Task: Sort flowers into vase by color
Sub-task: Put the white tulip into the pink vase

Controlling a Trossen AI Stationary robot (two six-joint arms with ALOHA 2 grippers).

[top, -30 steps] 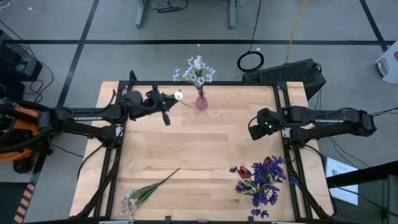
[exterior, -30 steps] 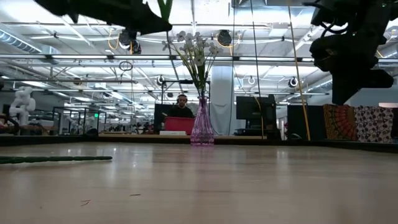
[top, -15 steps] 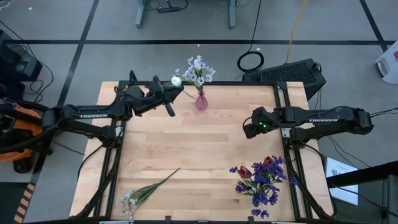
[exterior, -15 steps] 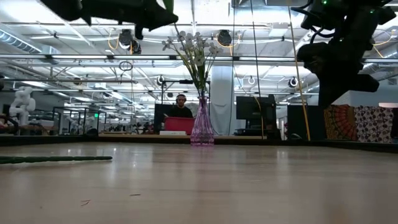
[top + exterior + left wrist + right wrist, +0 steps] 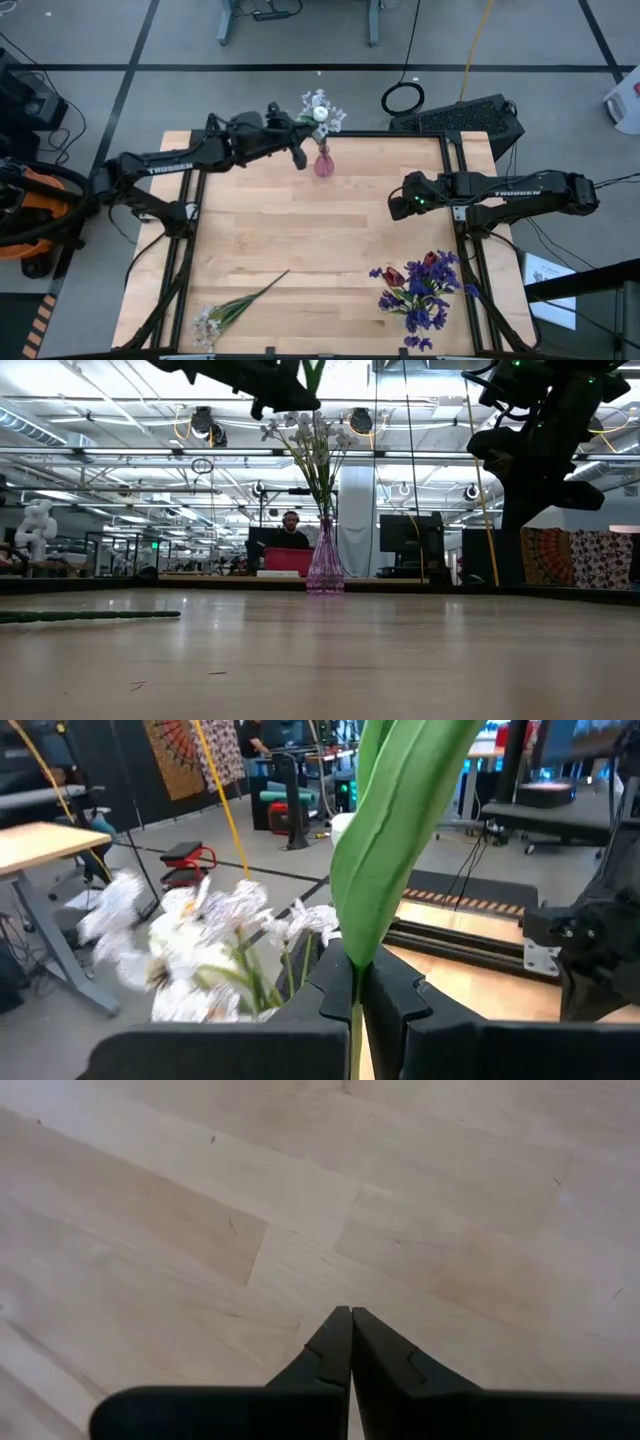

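Note:
A pink glass vase stands by the table's far edge, with white blossoms in it. My left gripper hovers high beside the vase, on its left, shut on a white tulip whose blossom sits over the bouquet; its broad green leaf rises past the fingers. My right gripper is shut and empty above the table's right half. A purple-and-red bunch lies near right. A white spray lies near left. My left gripper pinches the tulip's thin green stem between its two fingers, just below the leaf. The flower is lifted clear of the table, and its leaf and blossom stand out beyond the fingertips toward the vase's bouquet.
The middle of the wooden table is bare. A black frame rail runs along the far edge behind the vase. In the low view a green stem lies on the table at left, and a person sits far behind the vase.
My left gripper has swung toward the table's right along the far edge, carrying the white tulip up to the vase; the blossom now sits over the bouquet. My right gripper has drifted slightly toward the table's left.

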